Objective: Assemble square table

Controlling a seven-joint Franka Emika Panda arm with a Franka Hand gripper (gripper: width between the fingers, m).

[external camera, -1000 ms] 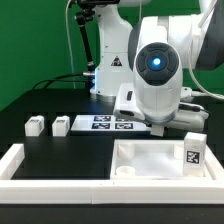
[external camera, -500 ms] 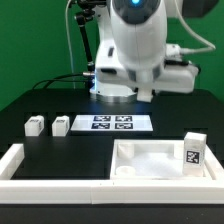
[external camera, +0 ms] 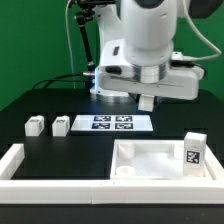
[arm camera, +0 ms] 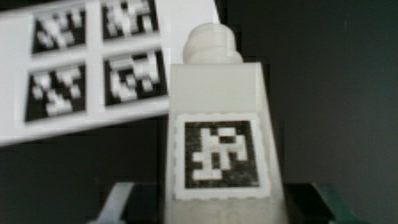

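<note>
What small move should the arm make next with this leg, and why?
Probably carry it across to the tabletop and line it up over a free corner. The gripper is closed on the held leg, which hangs in the air by the marker board, short of the tabletop. Only one standing leg is on the tabletop, at the exterior view's right.

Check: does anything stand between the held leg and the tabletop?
Nothing visible does. The gripper holds the leg in the air by the marker board; only open space lies between it and the tabletop.
</note>
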